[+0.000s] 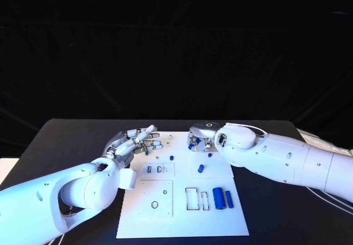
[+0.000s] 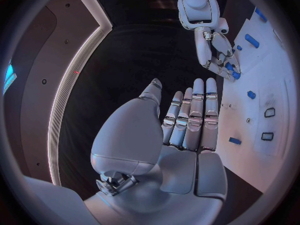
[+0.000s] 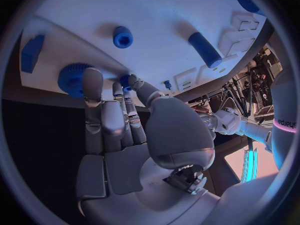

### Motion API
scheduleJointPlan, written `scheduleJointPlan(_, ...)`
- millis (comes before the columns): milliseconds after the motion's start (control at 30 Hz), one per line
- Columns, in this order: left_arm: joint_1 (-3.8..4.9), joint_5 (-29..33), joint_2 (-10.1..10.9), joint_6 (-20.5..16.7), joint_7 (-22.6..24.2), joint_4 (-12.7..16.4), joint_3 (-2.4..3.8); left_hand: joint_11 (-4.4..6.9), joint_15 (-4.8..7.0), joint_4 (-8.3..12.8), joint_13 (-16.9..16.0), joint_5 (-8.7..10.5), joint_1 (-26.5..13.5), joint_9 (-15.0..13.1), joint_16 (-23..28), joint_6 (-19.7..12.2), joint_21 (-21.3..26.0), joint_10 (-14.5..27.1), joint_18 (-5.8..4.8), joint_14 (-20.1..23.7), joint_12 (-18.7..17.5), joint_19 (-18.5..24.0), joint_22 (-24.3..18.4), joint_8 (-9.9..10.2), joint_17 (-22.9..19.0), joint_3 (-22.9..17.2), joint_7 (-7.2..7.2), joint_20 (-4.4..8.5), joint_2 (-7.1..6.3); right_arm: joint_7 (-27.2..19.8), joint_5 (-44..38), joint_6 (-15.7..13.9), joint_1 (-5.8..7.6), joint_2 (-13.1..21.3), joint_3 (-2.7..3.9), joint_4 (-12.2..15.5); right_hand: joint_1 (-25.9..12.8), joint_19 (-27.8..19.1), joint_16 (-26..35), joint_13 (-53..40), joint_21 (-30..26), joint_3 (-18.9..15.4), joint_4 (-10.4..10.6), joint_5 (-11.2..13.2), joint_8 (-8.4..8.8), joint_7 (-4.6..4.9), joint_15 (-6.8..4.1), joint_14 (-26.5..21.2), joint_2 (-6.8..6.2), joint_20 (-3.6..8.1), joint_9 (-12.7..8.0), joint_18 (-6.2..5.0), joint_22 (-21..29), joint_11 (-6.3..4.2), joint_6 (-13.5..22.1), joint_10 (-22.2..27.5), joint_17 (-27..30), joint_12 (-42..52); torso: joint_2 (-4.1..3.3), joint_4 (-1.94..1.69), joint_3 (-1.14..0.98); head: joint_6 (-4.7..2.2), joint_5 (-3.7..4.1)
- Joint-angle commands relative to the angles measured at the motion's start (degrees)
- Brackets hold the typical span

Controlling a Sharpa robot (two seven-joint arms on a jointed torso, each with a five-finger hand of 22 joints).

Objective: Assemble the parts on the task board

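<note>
Task board [image 1: 221, 219]: plain white plate, sat mid-table on the black table [image 1: 66, 138], long side running away from the robot. Dotted with small blue parts. Fat blue cylinder [image 1: 218, 197] lay at the board's near right, with a slimmer blue rod [image 1: 229, 199] just beside it on the outer side. Small blue peg [image 1: 200, 168] stood around mid-board, another tiny blue piece [image 1: 171, 158] a bit farther up and toward the left. Dark-outlined slots spread over the board's left and near half, including a tall rectangular slot [image 1: 191, 198] just left of the fat cylinder.

Left hand [image 1: 136, 143] hovered over the board's far-left corner, palm up-ish, fingers long and spread, holding nothing. Same story from the left wrist view: fingers [image 2: 195, 116] straight and side by side, nothing in them.

Right hand [image 1: 200, 139] was down at the board's far edge, right of centre, wrist bent steeply down. Fingers [image 3: 94, 92] curled against a blue knurled round part [image 3: 70, 78] at the board's edge there, thumb tip on a smaller blue bit beside it. Looked like a pinch, but couldn't tell for sure if actually gripping.
</note>
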State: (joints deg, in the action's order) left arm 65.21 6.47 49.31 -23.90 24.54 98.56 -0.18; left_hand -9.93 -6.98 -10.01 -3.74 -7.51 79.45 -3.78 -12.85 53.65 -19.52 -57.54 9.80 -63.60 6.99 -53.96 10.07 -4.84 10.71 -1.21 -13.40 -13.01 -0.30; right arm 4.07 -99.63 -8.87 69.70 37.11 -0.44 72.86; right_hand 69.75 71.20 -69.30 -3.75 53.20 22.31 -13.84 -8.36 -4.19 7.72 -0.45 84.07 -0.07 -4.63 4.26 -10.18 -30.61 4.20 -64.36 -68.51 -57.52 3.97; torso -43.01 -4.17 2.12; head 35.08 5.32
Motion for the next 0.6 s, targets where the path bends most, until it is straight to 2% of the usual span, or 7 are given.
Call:
scheduleJointPlan(33, 0.07, 0.01, 0.08, 1.31, 0.08, 0.15, 0.06, -0.43, -0.09, 0.34, 0.06, 0.10, 0.00, 0.09, 0.20, -0.09, -0.25, 0.08, 0.44, 0.22, -0.14, -0.25, 0.08, 0.26, 0.10, 0.04, -0.39, -0.03, 0.54, 0.37, -1.35, -0.70, -0.07, -0.10, -0.05, -0.03, 0.18, 0.69, -1.06, -0.21, 1.63, 0.77, 0.38, 1.03, -0.61, -0.33, -0.71, 2.08, 1.21, 0.08, 0.33, 0.55, -1.99, -0.35, -1.22, -1.23, -1.25, 0.31, -0.14, -0.04, 0.02, 0.05, 0.04)
scheduleJointPlan(133, 0.07, 0.00, 0.07, 1.35, 0.04, 0.08, 0.06, -0.45, -0.11, 0.39, 0.06, 0.09, 0.01, 0.09, 0.24, -0.12, -0.25, 0.12, 0.43, 0.25, -0.18, -0.23, 0.08, 0.29, 0.13, 0.06, -0.40, -0.04, 0.56, 0.27, -1.02, -2.98, -0.08, -0.07, -0.05, 0.01, 0.41, 1.30, -2.14, -0.30, 3.43, 1.48, 0.87, 2.44, -1.00, -0.70, -0.98, 2.24, 1.92, 0.28, 0.62, 0.85, -4.27, -0.72, -2.16, -2.33, -2.54, 0.49, -0.16, -0.06, 0.04, 0.03, 0.09)
scheduleJointPlan(200, 0.07, 0.00, 0.04, 1.40, -0.03, -0.01, 0.06, -0.45, -0.11, 0.39, 0.06, 0.09, 0.01, 0.09, 0.24, -0.12, -0.25, 0.12, 0.43, 0.25, -0.18, -0.23, 0.08, 0.29, 0.13, 0.06, -0.40, -0.04, 0.56, 0.53, -0.16, -6.91, -0.08, 0.00, -0.04, 0.13, 0.57, 1.60, -2.93, -0.30, 4.87, 2.15, 1.48, 4.95, -1.16, -0.90, -1.16, 2.28, 2.33, 0.48, 0.87, 1.08, -5.95, -0.98, -2.61, -3.08, -3.35, 0.37, -0.21, -0.11, 0.03, -0.02, 0.14)
scheduleJointPlan(367, 0.07, -0.01, 0.11, 1.48, -0.12, -0.11, 0.06, -0.46, -0.12, 0.42, 0.06, 0.08, 0.03, 0.09, 0.26, -0.13, -0.25, 0.14, 0.43, 0.25, -0.20, -0.23, 0.08, 0.31, 0.14, 0.06, -0.41, -0.04, 0.57, 1.28, 1.93, -14.30, -0.08, -0.05, 0.15, 0.38, 1.03, 1.82, -3.37, -0.28, 6.02, 2.90, 1.73, 5.22, -1.20, -0.89, -1.20, 2.23, 2.51, 0.56, 1.06, 1.27, -7.35, -1.03, -2.78, -3.45, -3.74, 0.19, -0.35, -0.20, 0.04, -0.32, 0.04)
scheduleJointPlan(533, 0.07, -0.14, 0.26, 1.41, -0.11, -0.06, 0.06, -0.46, -0.12, 0.42, 0.06, 0.08, 0.03, 0.09, 0.26, -0.13, -0.25, 0.14, 0.43, 0.25, -0.20, -0.23, 0.08, 0.31, 0.14, 0.06, -0.41, -0.04, 0.57, 2.04, 3.08, -17.74, -0.06, -1.02, 0.35, -0.17, 1.05, 1.78, -3.28, -0.25, 6.15, 3.05, 1.80, 5.18, -1.17, -0.82, -1.18, 2.17, 2.43, 0.56, 1.09, 1.28, -7.45, -1.00, -2.73, -3.44, -3.53, 0.09, -0.52, -0.33, 0.04, -0.27, -0.02)
scheduleJointPlan(600, 0.07, -0.16, 0.28, 1.41, -0.11, -0.01, 0.06, -0.46, -0.12, 0.42, 0.06, 0.08, 0.03, 0.09, 0.26, -0.13, -0.25, 0.14, 0.43, 0.25, -0.20, -0.23, 0.08, 0.31, 0.14, 0.06, -0.41, -0.04, 0.57, 2.15, 3.32, -18.31, -0.03, -1.74, 0.41, -0.77, 1.01, 1.74, -3.28, -0.22, 6.21, 3.10, 1.85, 5.19, -1.13, -0.79, -1.16, 2.15, 2.34, 0.56, 1.10, 1.28, -7.47, -0.96, -2.67, -3.37, -3.49, 0.00, -0.61, -0.46, 0.14, -0.29, 0.00)
